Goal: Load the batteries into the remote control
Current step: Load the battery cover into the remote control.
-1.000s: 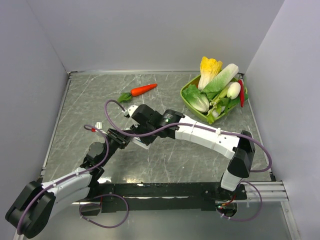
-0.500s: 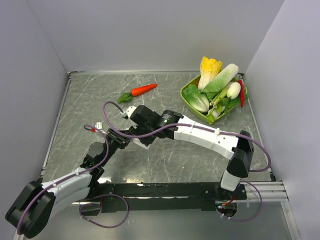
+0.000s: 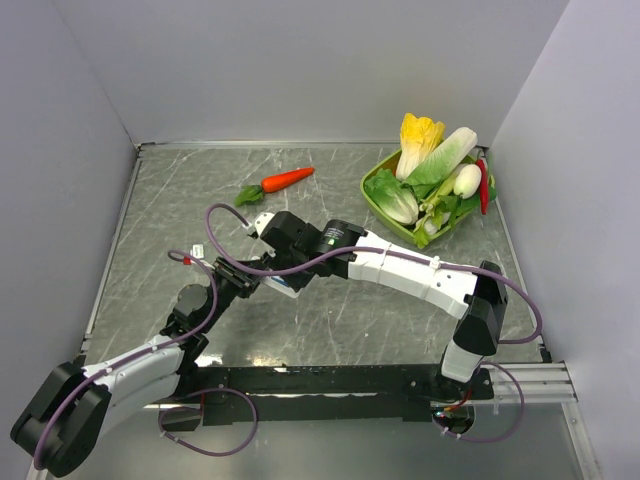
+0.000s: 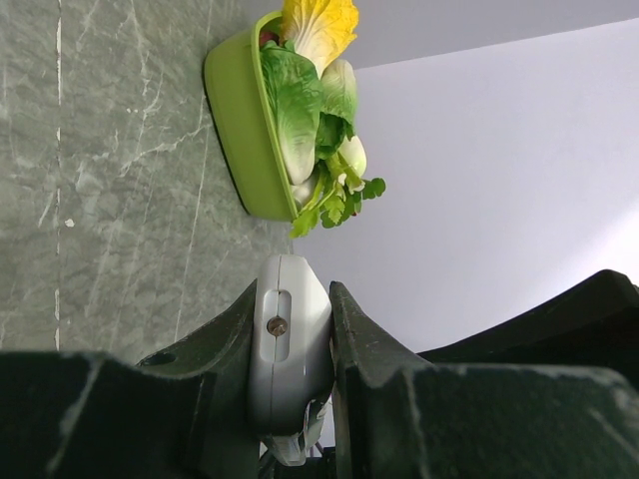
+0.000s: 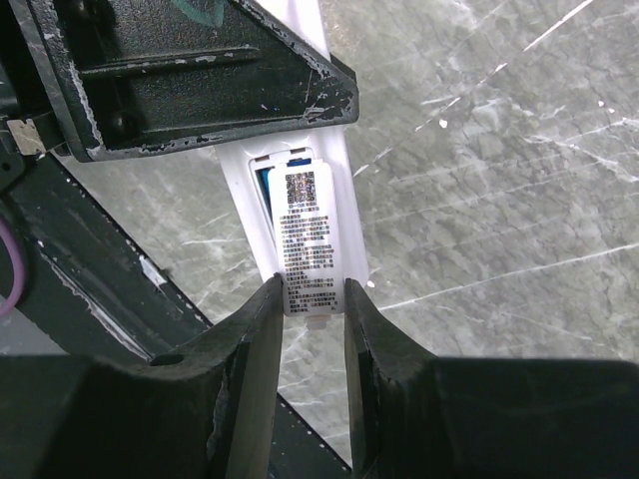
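The batteries (image 5: 266, 190) sit mostly hidden inside the remote control (image 5: 312, 230).

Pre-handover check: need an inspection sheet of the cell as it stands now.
Surface: grey marbled table, no spills seen.
Job's things: remote control held in the left claw; a blue battery shows in its compartment beside the label; a second battery is not visible.
Clutter: carrot; green tray of vegetables.
Grippers: left claw shut on the remote's end; right claw shut on its loose, labelled battery cover.
Cables: purple cable loops over both arms.
Surroundings: plain grey walls.
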Tool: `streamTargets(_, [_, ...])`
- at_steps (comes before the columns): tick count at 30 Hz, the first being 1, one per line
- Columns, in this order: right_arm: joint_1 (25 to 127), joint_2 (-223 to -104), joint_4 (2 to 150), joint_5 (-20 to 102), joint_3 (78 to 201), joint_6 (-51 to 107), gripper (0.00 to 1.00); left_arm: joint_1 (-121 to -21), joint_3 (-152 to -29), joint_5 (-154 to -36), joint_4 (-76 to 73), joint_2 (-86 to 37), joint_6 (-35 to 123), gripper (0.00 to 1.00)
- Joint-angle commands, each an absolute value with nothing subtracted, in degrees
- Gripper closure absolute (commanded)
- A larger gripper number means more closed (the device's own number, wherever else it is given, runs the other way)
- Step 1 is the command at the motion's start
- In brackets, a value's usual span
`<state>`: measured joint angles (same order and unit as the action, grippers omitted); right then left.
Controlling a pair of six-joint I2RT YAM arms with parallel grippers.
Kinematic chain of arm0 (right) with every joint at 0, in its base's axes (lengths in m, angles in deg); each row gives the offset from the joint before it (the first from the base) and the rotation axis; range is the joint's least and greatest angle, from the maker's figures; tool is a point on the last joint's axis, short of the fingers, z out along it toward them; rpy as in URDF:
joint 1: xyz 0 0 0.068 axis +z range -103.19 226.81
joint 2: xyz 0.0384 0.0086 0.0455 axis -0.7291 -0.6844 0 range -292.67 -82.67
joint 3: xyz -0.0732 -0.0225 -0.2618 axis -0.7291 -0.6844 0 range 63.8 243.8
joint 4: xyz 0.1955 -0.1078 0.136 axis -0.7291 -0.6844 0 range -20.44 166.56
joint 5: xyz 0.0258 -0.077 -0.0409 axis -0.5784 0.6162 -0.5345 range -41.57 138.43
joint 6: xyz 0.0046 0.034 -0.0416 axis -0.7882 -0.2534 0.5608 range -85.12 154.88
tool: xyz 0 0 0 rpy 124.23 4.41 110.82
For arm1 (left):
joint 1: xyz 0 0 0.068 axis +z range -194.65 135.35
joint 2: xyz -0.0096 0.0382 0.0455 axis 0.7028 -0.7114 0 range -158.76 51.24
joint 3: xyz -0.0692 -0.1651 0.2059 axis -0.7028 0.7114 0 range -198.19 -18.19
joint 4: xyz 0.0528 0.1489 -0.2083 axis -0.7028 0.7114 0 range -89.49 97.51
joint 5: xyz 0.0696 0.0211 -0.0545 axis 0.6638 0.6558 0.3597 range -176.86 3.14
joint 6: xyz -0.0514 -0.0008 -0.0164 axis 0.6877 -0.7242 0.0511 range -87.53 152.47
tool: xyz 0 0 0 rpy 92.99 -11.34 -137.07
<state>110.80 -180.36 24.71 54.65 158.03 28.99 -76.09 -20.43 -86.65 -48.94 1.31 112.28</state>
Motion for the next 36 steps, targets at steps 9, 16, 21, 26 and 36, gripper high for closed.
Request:
streamTargets(9, [111.4, -179.2, 27.4, 54.8, 158.9, 29.1, 1.0, -75.9, -9.6, -87.0, -52.3, 2.5, 113.5, 0.99])
streamTargets(16, [111.5, -180.1, 26.1, 54.0, 159.7, 29.5, 1.0, -75.9, -9.8, -87.0, -52.5, 2.4, 113.3, 0.99])
streamTargets(21, [111.9, -181.0, 25.1, 53.6, 160.7, 29.8, 1.0, -75.9, -9.7, -87.0, -52.4, 2.5, 113.5, 0.99])
streamTargets(26, [112.2, -181.6, 24.4, 54.1, 161.3, 29.6, 1.0, -75.9, -9.6, -86.9, -52.3, 3.1, 113.5, 0.99])
streamTargets(36, [112.2, -183.0, 23.6, 55.6, 161.9, 27.4, 1.0, -75.9, -9.5, -87.0, -52.9, 3.6, 113.3, 0.99])
